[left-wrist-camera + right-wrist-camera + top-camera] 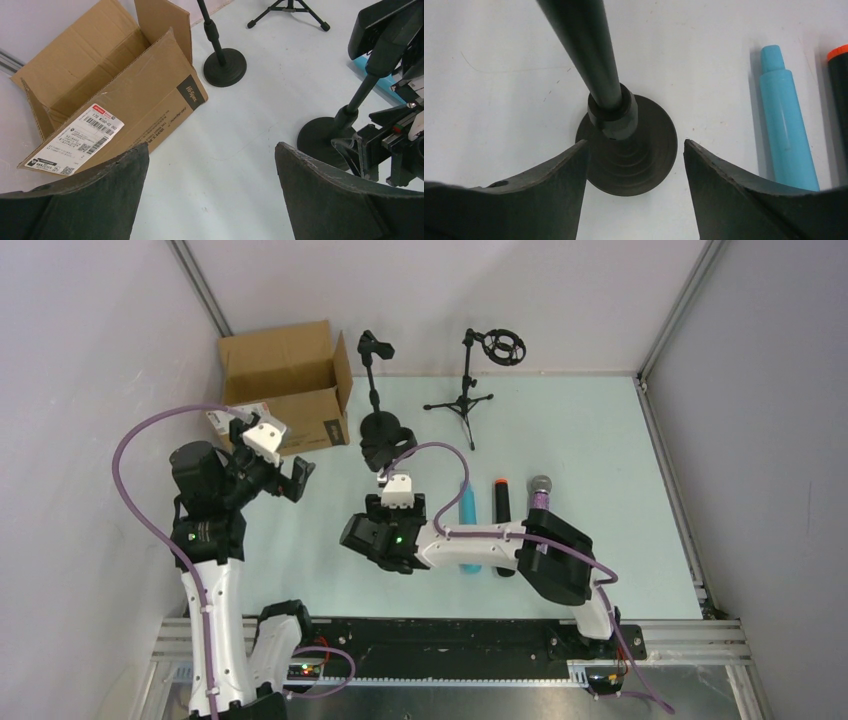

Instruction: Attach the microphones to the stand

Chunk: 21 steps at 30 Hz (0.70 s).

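The right gripper (634, 145) is open, its two fingers spread to either side of the round-base stand (631, 167) near the middle of the table (590, 440). The stand's black pole rises between them toward the wrist camera, and I cannot tell whether either finger touches it. All three microphones lie flat on the table to the right of that stand, side by side and pointing near to far, none of them on a stand. The turquoise microphone (786, 130) is nearest the gripper. The black microphone with the orange-red end (502, 508) lies just right of it, and the purple microphone with the silver mesh head (540, 502) is rightmost. The right arm crosses over their middles and hides them. The left gripper (210, 150) is wide open and holds nothing, hanging above the left side of the table just near of the open cardboard box (125, 85), which stands upright. A second round-base stand (225, 67) stands just right of the box, and a tripod stand (461, 400) with a ring mount stands farther right along the far edge.
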{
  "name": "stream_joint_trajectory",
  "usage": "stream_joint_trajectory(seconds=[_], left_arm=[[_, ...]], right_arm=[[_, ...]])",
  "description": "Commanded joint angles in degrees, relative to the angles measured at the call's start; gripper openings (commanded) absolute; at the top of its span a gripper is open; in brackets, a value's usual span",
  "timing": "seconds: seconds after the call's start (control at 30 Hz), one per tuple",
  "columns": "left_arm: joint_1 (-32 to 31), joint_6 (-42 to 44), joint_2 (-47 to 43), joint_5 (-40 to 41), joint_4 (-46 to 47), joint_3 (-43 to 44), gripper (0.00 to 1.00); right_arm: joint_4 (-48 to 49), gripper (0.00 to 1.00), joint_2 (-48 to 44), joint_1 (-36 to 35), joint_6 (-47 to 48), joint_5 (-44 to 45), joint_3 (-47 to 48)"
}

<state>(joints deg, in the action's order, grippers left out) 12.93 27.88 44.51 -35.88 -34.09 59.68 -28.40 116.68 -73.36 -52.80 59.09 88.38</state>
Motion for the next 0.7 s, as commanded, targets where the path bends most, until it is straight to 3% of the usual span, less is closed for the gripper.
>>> stream_joint_trajectory(seconds=[0.0,0.27,0.4,0.67], left_arm=[[0.2,-1.39,-0.25,-2.15,-0.47,1.63,1.0],[0.18,-2.53,-0.92,-10.36,-0.67,1.31,1.0],[0.06,-1.63,-2.71,-18.2,-0.57,-1.14,1.0],[-1.06,-2.59,-3.8,-24.23,-0.67,-0.12,1.0]], right_arm=[[-2.98,0.75,-2.74,-0.56,-1.18,1.25,1.24],[-2.64,0.82,-9.93,-1.67,4.69,-5.0,-1.31],[-1.76,0.83,-20.58,-1.81,8.6,-11.79,-7.65],[-9.11,0.84,-38.13,3.68,7.75,-19.86,-19.65]])
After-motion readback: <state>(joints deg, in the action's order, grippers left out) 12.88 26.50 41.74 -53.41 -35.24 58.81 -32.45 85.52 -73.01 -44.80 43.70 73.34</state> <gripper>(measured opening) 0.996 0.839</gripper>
